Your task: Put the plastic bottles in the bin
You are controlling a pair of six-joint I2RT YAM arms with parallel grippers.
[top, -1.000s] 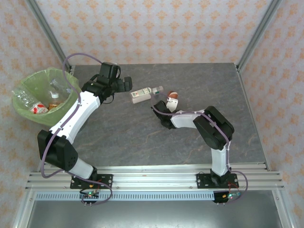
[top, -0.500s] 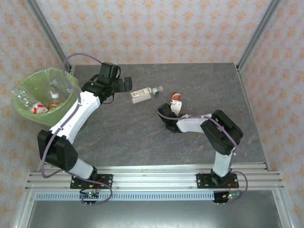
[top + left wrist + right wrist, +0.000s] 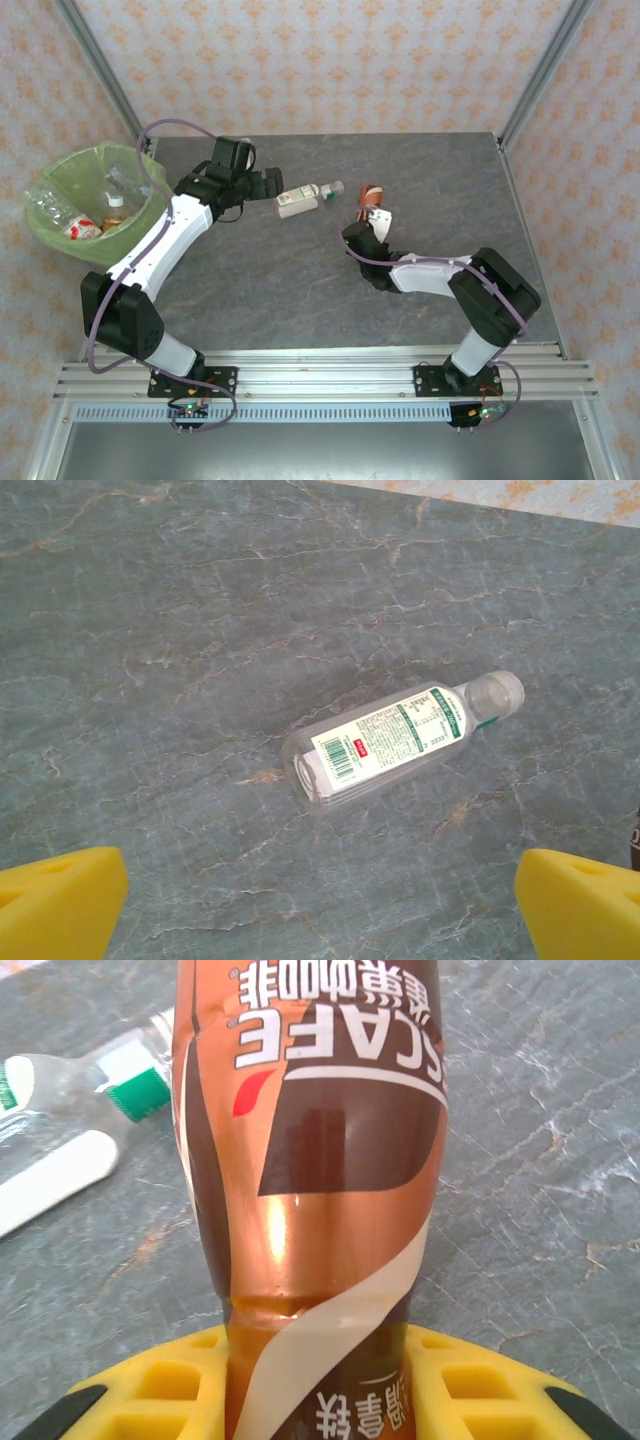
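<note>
R fingers (image 3: pixel 310 1400) clamp brown-label bottle (image 3: pixel 310 1160), base cut off; L fingers (image 3: pixel 320 900) spread over white-green bottle (image 3: pixel 395 742).

Grey, marble-veined desk (image 3: pixel 300 290); lying on its side near the far middle, a clear bottle with white-green label (image 3: pixel 305 199); just right of it, an orange-brown-labelled bottle (image 3: pixel 373 199), contact with the desk unclear.

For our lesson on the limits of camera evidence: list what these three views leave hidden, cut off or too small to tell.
- Brown bottle: right wrist view, its base is cut off by the upper edge, its top hidden between the yellow fingers.
- Bin: top view, its contents are too small and jumbled under the green liner to count.
- Clear bottle: left wrist view, label print too small to read.
</note>
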